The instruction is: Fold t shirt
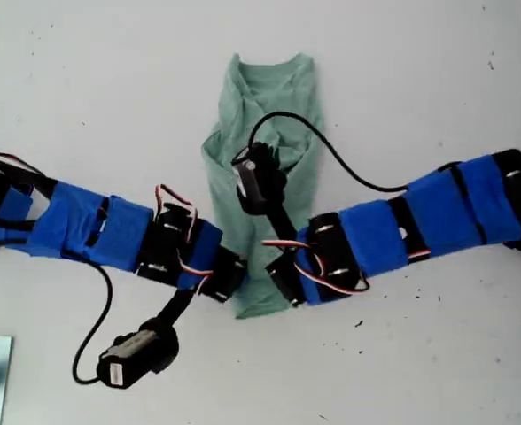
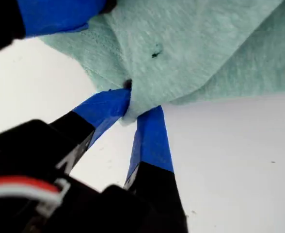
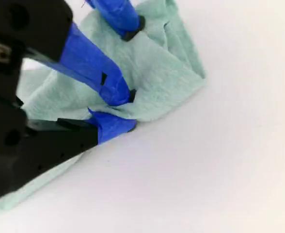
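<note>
2 pincers (image 2: 133,109) (image 3: 125,109) pinch the t shirt (image 1: 265,159) — hem corners, seemingly.

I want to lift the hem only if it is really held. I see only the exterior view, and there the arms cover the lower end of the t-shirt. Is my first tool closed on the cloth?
Observer: Yes. In the first wrist view the first tool is shut on a corner of the t-shirt.
Operator: And my second tool?
Observer: The second wrist view shows the second tool pinching an edge of the t-shirt, one finger above the cloth and one below it.
Operator: Does the cloth lie flat near that tool?
Observer: No. In the second wrist view it is bunched into folds beside it.
</note>
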